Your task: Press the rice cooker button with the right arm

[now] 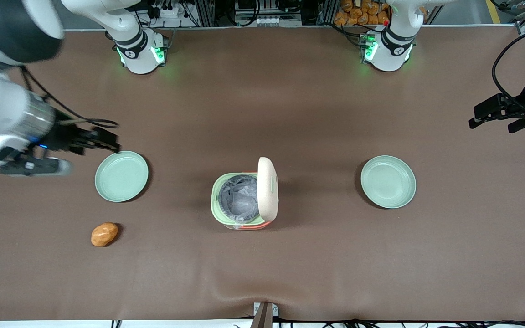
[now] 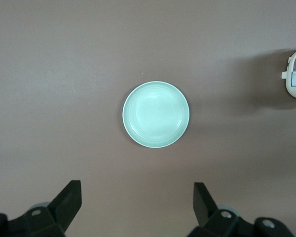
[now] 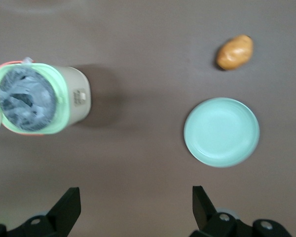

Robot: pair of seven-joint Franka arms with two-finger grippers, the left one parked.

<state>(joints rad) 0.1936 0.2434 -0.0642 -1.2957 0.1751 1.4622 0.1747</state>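
Observation:
The rice cooker [image 1: 244, 195] stands mid-table with its cream lid [image 1: 267, 187] swung up and open, showing a crumpled grey plastic bag inside, the pale green rim and a salmon-pink band at its base. It also shows in the right wrist view [image 3: 37, 98]. The right arm's black gripper [image 1: 107, 140] hovers high above the table toward the working arm's end, beside a pale green plate [image 1: 121, 176] and well away from the cooker. Its fingers [image 3: 66, 207] are wide apart and hold nothing.
A brown potato [image 1: 104, 234] lies nearer the front camera than that plate; both show in the right wrist view, the potato [image 3: 234, 52] and the plate [image 3: 222, 132]. A second green plate [image 1: 388, 181] lies toward the parked arm's end.

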